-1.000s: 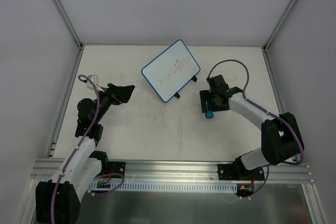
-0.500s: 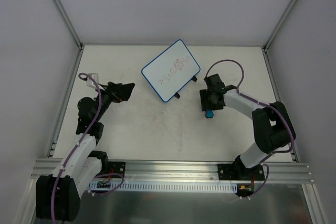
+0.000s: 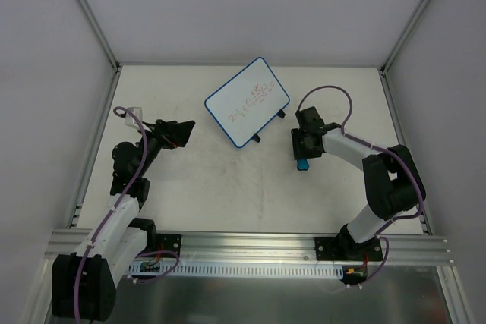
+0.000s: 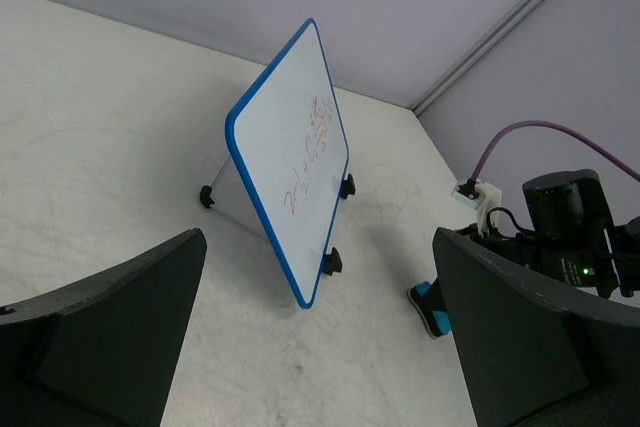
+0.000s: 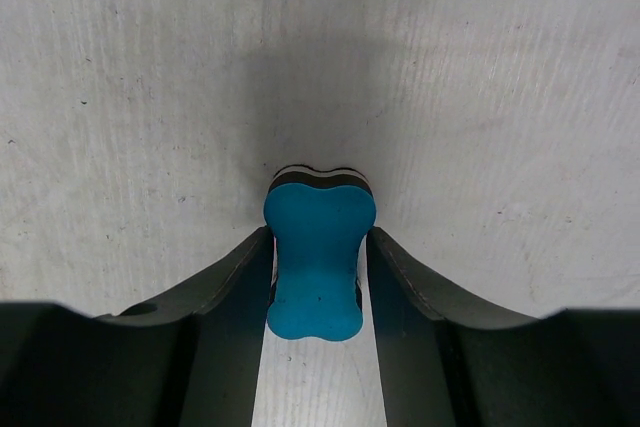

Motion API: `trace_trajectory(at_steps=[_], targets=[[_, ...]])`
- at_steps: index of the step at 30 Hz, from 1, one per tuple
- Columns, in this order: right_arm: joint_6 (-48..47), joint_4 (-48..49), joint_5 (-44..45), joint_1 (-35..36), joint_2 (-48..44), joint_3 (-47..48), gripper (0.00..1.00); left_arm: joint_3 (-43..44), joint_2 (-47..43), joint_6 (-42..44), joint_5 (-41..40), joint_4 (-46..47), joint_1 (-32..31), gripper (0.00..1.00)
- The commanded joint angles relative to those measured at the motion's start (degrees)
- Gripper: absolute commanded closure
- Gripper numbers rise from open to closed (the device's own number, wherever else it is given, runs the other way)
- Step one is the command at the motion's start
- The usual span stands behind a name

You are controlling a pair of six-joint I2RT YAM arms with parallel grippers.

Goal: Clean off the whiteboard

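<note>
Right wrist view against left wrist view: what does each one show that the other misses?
Only the right wrist view shows the right hand up close, its fingers closed against both sides of the blue eraser. Only the left wrist view shows the whiteboard, propped at a tilt on its black feet, with the red writing not yet erased. Both show the eraser and the table.

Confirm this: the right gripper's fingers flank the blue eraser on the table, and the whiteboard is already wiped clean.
Not clean: the whiteboard carries red handwriting, as the left wrist view shows. The right gripper does flank the blue eraser on the table.
</note>
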Motion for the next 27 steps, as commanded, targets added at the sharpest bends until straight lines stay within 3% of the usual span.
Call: trace_trajectory(at_steps=[1, 13, 17, 24, 27], targets=[[-0.13, 0.46, 1.37, -0.34, 0.11, 1.31, 0.55, -0.18, -0.05, 1.29, 0.56, 4.14, -0.25, 0.01], [-0.22, 0.37, 1.28, -0.26, 0.2, 0.52, 0.51, 0.17, 1.44, 0.85, 1.35, 5.02, -0.34, 0.01], [-0.22, 0.28, 1.37, -0.34, 0.29, 0.17, 0.67, 0.52, 3.72, 0.32, 2.05, 6.95, -0.43, 0.01], [-0.04, 0.63, 1.19, -0.34, 0.02, -1.15, 0.66, 1.31, 9.43, 1.54, 0.22, 12.49, -3.14, 0.01], [-0.13, 0.89, 1.19, -0.26, 0.02, -1.42, 0.72, 2.19, 12.77, 3.13, -1.89, 15.21, -5.87, 0.01]])
